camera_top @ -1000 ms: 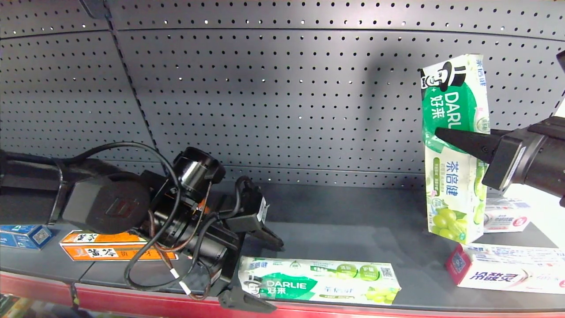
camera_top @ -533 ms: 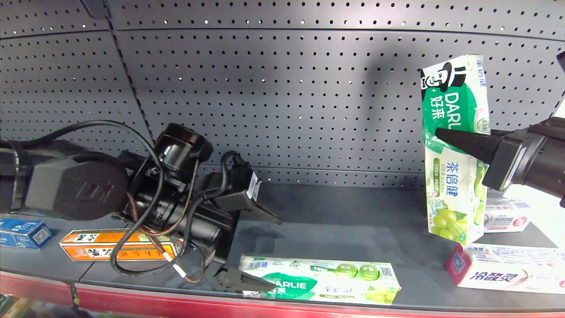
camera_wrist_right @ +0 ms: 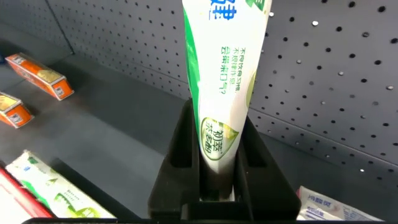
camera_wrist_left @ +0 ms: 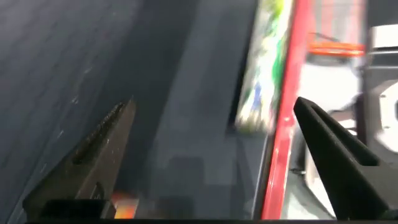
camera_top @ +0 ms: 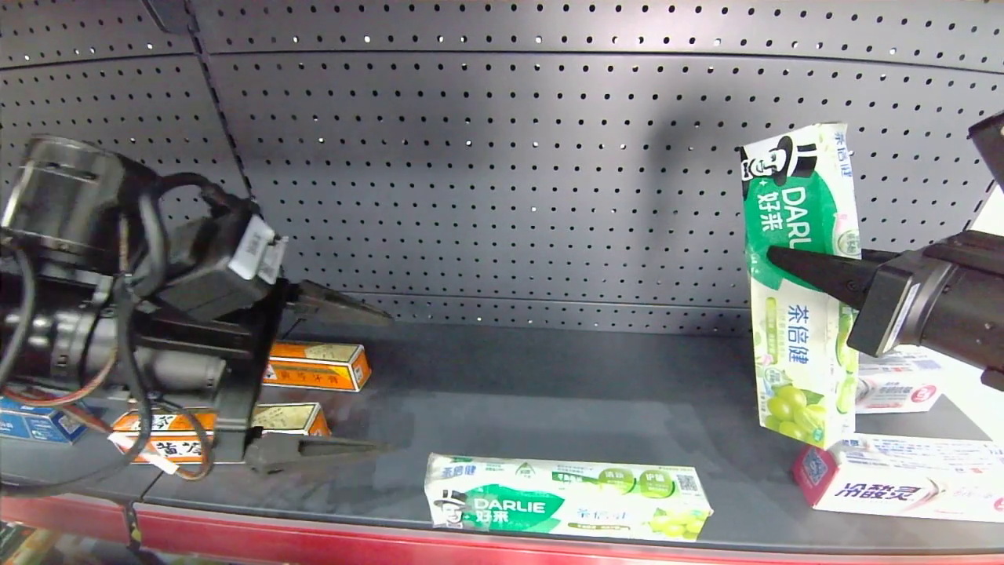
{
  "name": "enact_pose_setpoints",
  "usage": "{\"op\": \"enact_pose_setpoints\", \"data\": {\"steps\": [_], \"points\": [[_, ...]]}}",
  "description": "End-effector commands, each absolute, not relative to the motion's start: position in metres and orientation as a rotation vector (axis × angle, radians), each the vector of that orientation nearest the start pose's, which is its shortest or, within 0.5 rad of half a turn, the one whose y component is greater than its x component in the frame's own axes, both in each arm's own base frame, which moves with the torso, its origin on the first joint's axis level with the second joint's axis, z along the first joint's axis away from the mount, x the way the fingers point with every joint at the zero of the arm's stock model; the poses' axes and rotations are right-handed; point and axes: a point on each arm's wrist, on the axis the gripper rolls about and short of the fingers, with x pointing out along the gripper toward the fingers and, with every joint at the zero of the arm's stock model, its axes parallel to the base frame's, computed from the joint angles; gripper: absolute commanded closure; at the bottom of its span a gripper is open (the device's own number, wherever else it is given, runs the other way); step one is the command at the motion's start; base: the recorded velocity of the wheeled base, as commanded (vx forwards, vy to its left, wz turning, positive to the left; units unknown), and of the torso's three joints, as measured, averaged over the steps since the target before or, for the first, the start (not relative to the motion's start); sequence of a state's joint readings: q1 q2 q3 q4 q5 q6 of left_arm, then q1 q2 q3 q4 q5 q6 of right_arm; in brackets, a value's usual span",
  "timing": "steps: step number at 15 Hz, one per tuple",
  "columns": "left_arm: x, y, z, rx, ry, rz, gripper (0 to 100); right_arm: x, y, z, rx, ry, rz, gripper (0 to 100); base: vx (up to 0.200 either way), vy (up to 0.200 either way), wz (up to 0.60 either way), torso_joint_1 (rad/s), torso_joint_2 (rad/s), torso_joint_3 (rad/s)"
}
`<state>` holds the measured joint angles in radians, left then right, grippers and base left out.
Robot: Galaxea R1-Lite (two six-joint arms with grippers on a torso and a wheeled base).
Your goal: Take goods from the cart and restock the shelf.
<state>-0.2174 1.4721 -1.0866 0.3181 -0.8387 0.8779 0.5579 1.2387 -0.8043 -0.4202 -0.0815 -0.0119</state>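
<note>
Two grippers and seven cartons at one grey shelf [camera_top: 549, 392] with a red front edge [camera_top: 471, 547] and a perforated back panel [camera_top: 471, 173]. Item one: left gripper [camera_top: 387, 384], left-centre of the head frame, jaws spread wide with nothing between them, one finger high near the back panel and one low near the front edge; the wrist picture [camera_wrist_left: 214, 106] shows the same wide gap over the shelf deck. Item two: right gripper [camera_top: 788, 263], right of the frame, clamped on the upright green toothpaste box [camera_top: 800, 196], gripped about mid-height, its lower end hanging clear above the deck; close up [camera_wrist_right: 217, 134] the fingers pinch the box's [camera_wrist_right: 221, 50] broad faces. Item three: a second green box [camera_top: 565, 496], lying flat along the front edge, lower centre. Item four: two orange boxes, the rear one [camera_top: 318, 366] beside the left gripper, the front one [camera_top: 286, 418] partly hidden by the arm. Item five: a blue box [camera_top: 31, 420], lower left. Item six: a white-and-red box [camera_top: 902, 479], lower right, flat, below the held carton. Item seven: a white box [camera_top: 894, 384] behind it, at the right edge.
</note>
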Motion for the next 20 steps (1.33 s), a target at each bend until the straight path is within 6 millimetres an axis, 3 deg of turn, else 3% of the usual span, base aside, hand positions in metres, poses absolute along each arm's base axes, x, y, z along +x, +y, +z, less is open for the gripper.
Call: {"op": "enact_pose_setpoints", "data": {"steps": [1, 2, 3, 4, 7, 10, 14, 17, 20], "points": [[0.194, -0.040, 0.252, 0.556, 0.163, -1.109, 0, 0.168, 0.102, 0.273, -0.021, 0.024, 0.473, 100, 0.000, 0.000, 0.00, 0.000, 0.00, 0.000], [0.169, -0.018, 0.249, 0.556, 0.160, -0.989, 0, 0.167, 0.101, 0.273, -0.021, 0.020, 0.476, 100, 0.000, 0.000, 0.00, 0.000, 0.00, 0.000], [0.161, -0.011, 0.247, 0.552, 0.165, -0.948, 0, 0.167, 0.101, 0.273, -0.021, 0.019, 0.476, 100, 0.000, 0.000, 0.00, 0.000, 0.00, 0.000], [0.140, 0.001, 0.241, 0.533, 0.183, -0.853, 0, 0.166, 0.102, 0.273, -0.021, 0.020, 0.479, 100, 0.000, 0.000, 0.00, 0.000, 0.00, 0.000], [0.104, 0.007, 0.229, 0.427, 0.165, -0.702, 0, 0.168, 0.103, 0.272, -0.024, 0.024, 0.483, 100, 0.000, 0.000, 0.00, 0.000, 0.00, 0.000], [0.088, 0.005, 0.204, 0.362, 0.119, -0.541, 0, 0.170, 0.105, 0.271, -0.029, 0.028, 0.483, 100, 0.000, 0.000, 0.00, 0.000, 0.00, 0.000], [0.079, 0.006, 0.191, 0.247, 0.080, -0.360, 0, 0.170, 0.104, 0.271, -0.028, 0.030, 0.477, 100, 0.000, 0.000, 0.00, 0.000, 0.00, 0.000], [0.060, 0.005, 0.180, 0.144, 0.077, -0.181, 0, 0.171, 0.104, 0.271, -0.027, 0.028, 0.476, 100, 0.000, 0.000, 0.00, 0.000, 0.00, 0.000], [0.029, 0.001, 0.149, 0.064, 0.038, -0.012, 0, 0.169, 0.103, 0.271, -0.027, 0.028, 0.476, 100, 0.000, 0.000, 0.00, 0.000, 0.00, 0.000]]}}
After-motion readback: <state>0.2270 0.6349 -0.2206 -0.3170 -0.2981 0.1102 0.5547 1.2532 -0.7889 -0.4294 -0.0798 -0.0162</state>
